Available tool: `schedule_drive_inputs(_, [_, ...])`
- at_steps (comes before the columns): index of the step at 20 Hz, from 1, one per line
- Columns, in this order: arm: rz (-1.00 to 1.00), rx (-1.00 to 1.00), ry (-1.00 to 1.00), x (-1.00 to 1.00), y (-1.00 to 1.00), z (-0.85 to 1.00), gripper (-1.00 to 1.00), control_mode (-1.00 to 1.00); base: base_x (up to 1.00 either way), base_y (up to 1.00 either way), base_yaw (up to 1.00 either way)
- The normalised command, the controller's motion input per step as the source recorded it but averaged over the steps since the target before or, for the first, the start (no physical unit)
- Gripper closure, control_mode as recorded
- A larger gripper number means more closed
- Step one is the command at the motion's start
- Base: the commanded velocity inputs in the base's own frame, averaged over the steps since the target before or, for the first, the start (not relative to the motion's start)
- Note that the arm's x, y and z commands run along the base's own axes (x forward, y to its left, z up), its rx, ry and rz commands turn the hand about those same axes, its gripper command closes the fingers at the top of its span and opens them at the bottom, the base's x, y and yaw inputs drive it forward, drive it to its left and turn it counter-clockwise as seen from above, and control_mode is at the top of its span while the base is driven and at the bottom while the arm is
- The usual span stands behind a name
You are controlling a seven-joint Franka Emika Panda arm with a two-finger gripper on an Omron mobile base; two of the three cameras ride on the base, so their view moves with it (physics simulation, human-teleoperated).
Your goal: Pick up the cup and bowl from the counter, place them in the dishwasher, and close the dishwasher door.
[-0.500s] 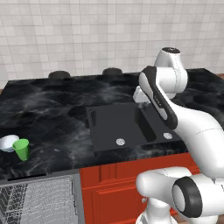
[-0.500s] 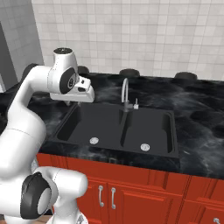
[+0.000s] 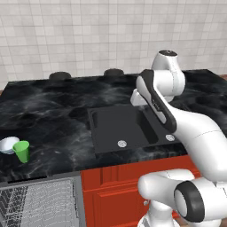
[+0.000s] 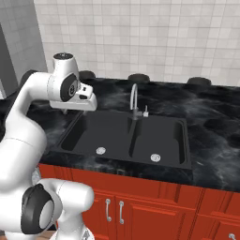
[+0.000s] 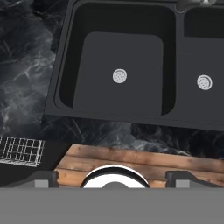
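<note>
Green cup touching bowl on counter; no legible writing.

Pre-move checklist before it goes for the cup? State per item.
1. Gripper open and empty: ok, fingertips stand wide apart with nothing between them.
2. Cup upright on the counter: ok.
3. Bowl reachable separately: cannot tell, it sits right beside the cup and may touch it.
4. Gripper near the cup: not ok, the hand looks down over the sink, well to the right of the cup.
5. Dishwasher open, rack exposed: ok.
6. Free slot in the rack: cannot tell, just part of it shows.
</note>
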Motion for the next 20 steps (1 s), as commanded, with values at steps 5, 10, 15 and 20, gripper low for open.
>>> schedule_drive_inputs(5, [0.0, 0.0, 0.0, 0.0, 0.29, -0.08, -1.0, -1.0, 0.0, 0.0, 0.0])
schedule_drive_inputs(10, [0.0, 0.0, 0.0, 0.0, 0.32, -0.08, -1.0, -1.0, 0.0, 0.0, 0.0])
schedule_drive_inputs(15, [0.0, 0.0, 0.0, 0.0, 0.37, -0.12, -1.0, -1.0, 0.0, 0.0, 0.0])
schedule_drive_inputs(20, [0.0, 0.0, 0.0, 0.0, 0.38, -0.13, -1.0, -1.0, 0.0, 0.0, 0.0])
